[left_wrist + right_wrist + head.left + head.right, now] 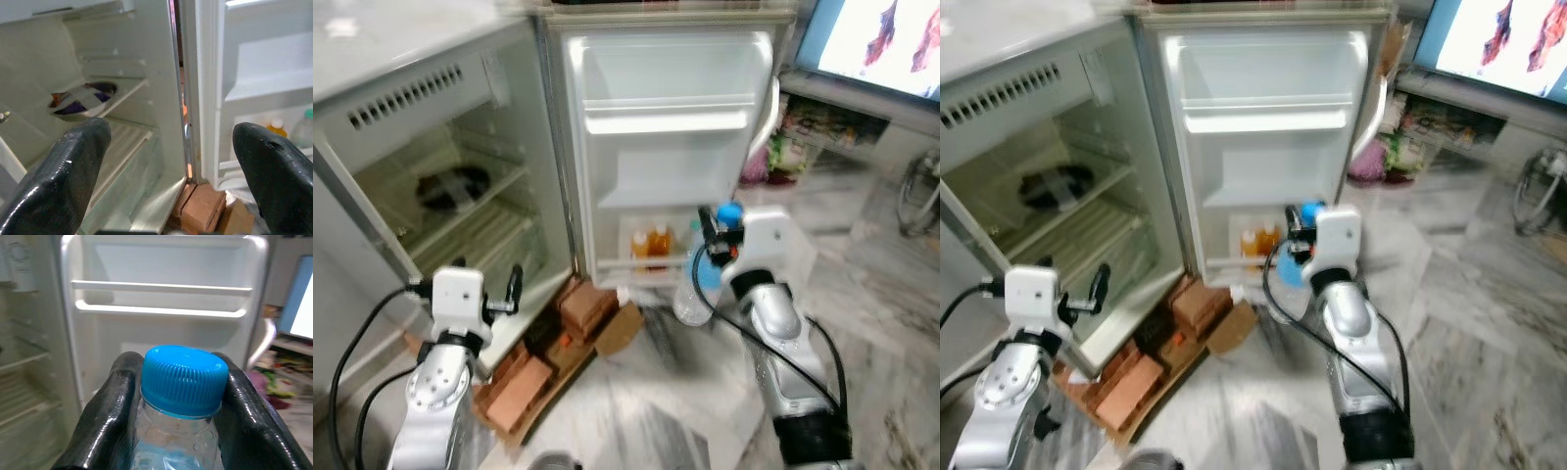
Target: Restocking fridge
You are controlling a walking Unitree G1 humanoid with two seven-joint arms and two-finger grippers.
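The robot is carrying a water bottle up to the open fridge door.

Nearest me, the right gripper [178, 431] is pinching the clear plastic bottle [693, 286] just under its ribbed blue cap [184, 378], glossy black fingers [105, 421] pressed to both sides of the neck, the bottle hanging low in front of the door's bottom rack [641, 264]. The left gripper [171, 171] is hovering empty with its fingers spread wide, facing the fridge [431, 186] cabinet. On the floor between them, reddish-brown bricks on a piece of cardboard are lying at the fridge's foot. I judge the placing step is under way: next the bottle needs lifting over the rack's rail and setting upright beside the two orange juice bottles [650, 242] already standing there. Farther in, the white moulded door shelves [666, 113] are sitting bare, and a dark bowl [83, 98] is resting on a smooth shelf above the ribbed one inside.
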